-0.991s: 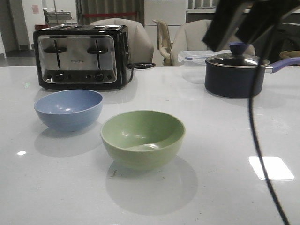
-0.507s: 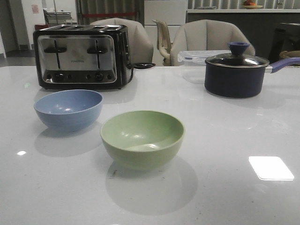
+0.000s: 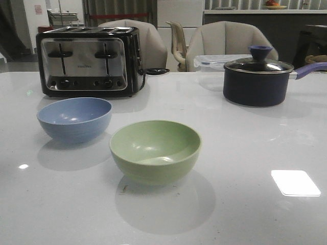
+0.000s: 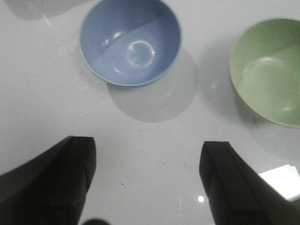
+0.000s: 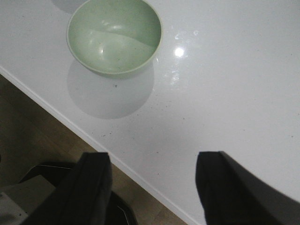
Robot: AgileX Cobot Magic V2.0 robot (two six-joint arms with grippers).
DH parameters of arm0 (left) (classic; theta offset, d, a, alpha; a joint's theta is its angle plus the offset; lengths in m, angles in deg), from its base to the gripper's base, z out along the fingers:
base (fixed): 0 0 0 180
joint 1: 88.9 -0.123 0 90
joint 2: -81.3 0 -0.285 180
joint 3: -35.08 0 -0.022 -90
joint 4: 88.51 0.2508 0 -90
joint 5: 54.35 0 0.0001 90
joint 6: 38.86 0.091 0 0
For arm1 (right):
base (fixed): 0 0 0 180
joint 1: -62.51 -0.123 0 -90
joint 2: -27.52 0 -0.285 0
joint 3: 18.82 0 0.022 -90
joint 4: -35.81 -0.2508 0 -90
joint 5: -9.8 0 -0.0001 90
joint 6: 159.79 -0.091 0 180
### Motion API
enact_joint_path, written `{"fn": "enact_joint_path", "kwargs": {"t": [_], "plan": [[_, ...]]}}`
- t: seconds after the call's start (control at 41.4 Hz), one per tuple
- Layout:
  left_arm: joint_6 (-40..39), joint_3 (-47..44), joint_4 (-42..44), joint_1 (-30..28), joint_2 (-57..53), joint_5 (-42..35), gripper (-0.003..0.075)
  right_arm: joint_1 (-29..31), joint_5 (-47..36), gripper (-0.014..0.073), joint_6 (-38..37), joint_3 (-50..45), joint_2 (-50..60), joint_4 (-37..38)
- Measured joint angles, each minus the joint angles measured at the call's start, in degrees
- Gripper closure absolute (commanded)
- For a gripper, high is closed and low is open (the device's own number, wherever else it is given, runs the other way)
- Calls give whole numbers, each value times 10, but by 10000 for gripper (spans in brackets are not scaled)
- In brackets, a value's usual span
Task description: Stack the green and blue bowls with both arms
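glossy white tabletop (image 3: 245,153) with a bright rectangular light reflection (image 3: 295,182) | two grey padded chairs (image 3: 230,38) behind its far edge | white wall panel (image 3: 179,13) and dark slatted window covering (image 3: 120,10) at back | brown wooden floor (image 5: 33,126) below the table edge

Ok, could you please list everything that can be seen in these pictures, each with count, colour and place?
blue bowl: 1, dusty blue, empty, left part of the table, in front of the toaster
green bowl: 1, pale sage green, empty, near the table centre, beside the blue bowl, not touching it
toaster: 1, black and silver, four slots, back left
saucepan: 1, dark navy, glass lid on, back right
plastic container: 1, clear, behind the saucepan
chairs: several, beige, behind the table
table: 1, glossy white
left gripper: 1, black, open, above the table near the blue bowl
right gripper: 1, black, open, over the table edge near the green bowl
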Motion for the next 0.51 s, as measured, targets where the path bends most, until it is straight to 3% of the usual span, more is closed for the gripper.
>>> {"fn": "enact_joint_path", "kwargs": {"t": [0.242, 0.507], "plan": [[-1, 101, -18, -95, 163, 0, 213, 0, 0, 97, 0, 0, 0, 0], [-1, 201, -27, -117, 315, -8, 213, 0, 0, 97, 0, 0, 0, 0]]}}
